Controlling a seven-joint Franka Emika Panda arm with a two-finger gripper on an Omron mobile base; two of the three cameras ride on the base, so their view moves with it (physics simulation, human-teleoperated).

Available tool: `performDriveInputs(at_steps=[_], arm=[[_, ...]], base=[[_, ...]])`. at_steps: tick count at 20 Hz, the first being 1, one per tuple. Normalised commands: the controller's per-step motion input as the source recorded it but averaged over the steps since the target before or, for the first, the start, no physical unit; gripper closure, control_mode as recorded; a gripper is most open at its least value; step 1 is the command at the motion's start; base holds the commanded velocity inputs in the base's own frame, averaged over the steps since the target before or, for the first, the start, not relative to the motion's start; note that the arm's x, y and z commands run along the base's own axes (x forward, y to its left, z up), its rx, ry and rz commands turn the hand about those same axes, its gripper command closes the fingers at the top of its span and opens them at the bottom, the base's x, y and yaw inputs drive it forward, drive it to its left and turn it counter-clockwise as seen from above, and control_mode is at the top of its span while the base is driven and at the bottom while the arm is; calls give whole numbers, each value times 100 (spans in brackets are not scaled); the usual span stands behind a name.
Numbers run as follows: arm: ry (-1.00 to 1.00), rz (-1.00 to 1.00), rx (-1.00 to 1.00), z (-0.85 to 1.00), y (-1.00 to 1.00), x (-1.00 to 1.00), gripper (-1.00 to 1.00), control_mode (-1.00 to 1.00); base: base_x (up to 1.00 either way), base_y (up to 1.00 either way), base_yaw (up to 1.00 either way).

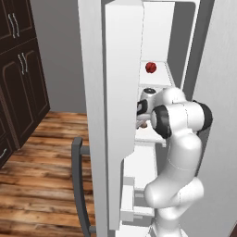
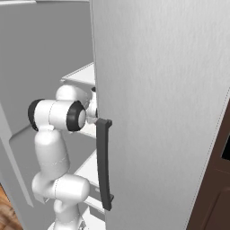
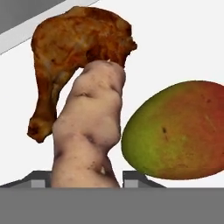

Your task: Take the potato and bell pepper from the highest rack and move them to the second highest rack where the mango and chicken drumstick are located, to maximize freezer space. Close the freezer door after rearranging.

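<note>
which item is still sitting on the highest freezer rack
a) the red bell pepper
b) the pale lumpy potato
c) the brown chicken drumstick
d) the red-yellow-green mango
a: the small glossy red bell pepper sits alone on the top white shelf, while the pale lumpy potato, the brown chicken drumstick and the oval red-green mango lie together in front of the tool on the rack below.

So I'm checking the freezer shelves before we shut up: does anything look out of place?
Yes. The small glossy red bell pepper sits alone on the highest rack, not yet with the others. One rack down, the knobbly pale potato stands on end between the fingers, its top against the brown chicken drumstick, beside the red-green oval mango.
</note>
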Motion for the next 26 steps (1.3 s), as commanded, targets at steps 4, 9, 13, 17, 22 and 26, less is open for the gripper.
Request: performDriveInputs(at_steps=[4, 9, 13, 17, 22, 26], arm=[[0, 0, -6, -56, 10, 13, -100, -100], [0, 0, 0, -24, 21, -11, -100, -100], [-1, 0, 0, -2, 21, -60, -100, -100], [0, 0, 0, 0, 31, -67, -100, -100], [-4, 0, 0, 4, 19, -75, -100, -100], [-56, 0, 0, 13, 4, -43, -100, -100]], base=[[0, 0, 0], [0, 0, 0], [0, 0, 0], [0, 0, 0], [0, 0, 0], [0, 0, 0]])
